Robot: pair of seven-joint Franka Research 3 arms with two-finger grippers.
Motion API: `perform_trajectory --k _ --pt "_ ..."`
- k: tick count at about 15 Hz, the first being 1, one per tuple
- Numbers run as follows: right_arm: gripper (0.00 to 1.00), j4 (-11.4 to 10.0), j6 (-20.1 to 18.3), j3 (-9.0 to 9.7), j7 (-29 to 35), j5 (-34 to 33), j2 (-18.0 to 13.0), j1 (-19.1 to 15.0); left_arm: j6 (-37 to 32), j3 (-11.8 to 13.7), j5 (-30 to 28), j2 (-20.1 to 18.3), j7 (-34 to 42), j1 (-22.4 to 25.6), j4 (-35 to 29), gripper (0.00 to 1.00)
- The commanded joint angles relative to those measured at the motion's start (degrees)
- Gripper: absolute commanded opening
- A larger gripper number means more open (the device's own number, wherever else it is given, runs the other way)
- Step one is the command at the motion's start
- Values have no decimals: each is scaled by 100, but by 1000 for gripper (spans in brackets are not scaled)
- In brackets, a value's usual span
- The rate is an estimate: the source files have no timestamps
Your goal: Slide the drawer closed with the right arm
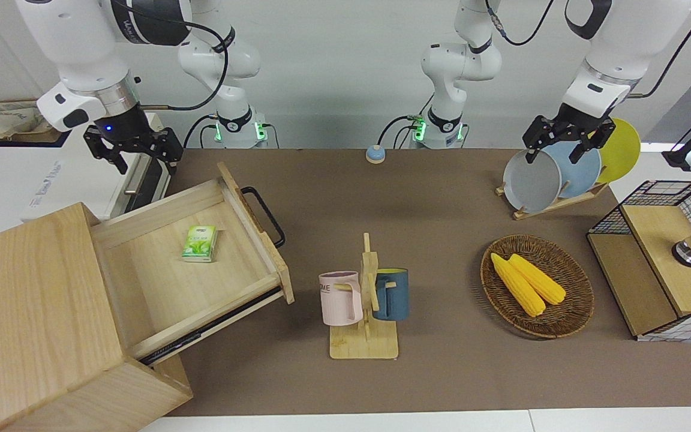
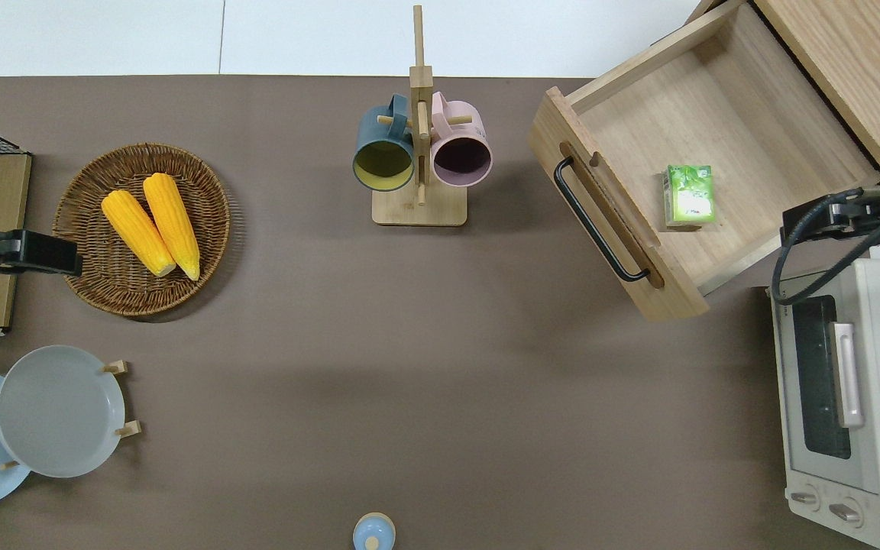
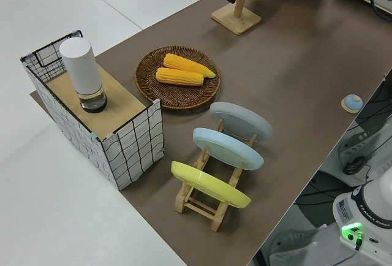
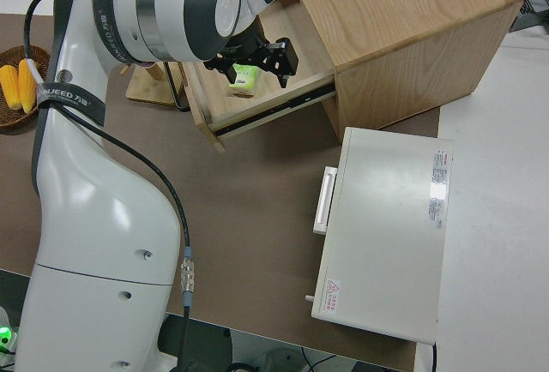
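The left arm's base (image 3: 375, 216) reads "FRANKA EMIKA" (white casing); the pink mug (image 1: 341, 298) shows "ME".

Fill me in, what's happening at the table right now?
The drawer stands pulled well out of its wooden box, with a small green packet lying inside. The right arm's claw hangs open in the air near the oven, not touching the drawer's black handle. So the closing push has not begun. The left arm is parked.
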Motion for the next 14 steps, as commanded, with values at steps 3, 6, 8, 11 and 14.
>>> perform_trajectory --k 3,6,8,11,14 --pt "987 -61 60 43 5 143 -37 -44 2 95 72 76 43 -99 117 995" --pt "987 -61 60 43 23 151 -37 -36 2 95 72 76 43 -99 117 998" --pt "987 -61 60 52 40 151 -46 -9 2 95 72 76 43 -99 117 998" --pt "987 -53 7 0 128 151 -72 122 2 95 63 76 43 -99 117 995" --pt "985 -53 -2 -631 181 160 -151 736 2 95 72 76 43 -99 117 998"
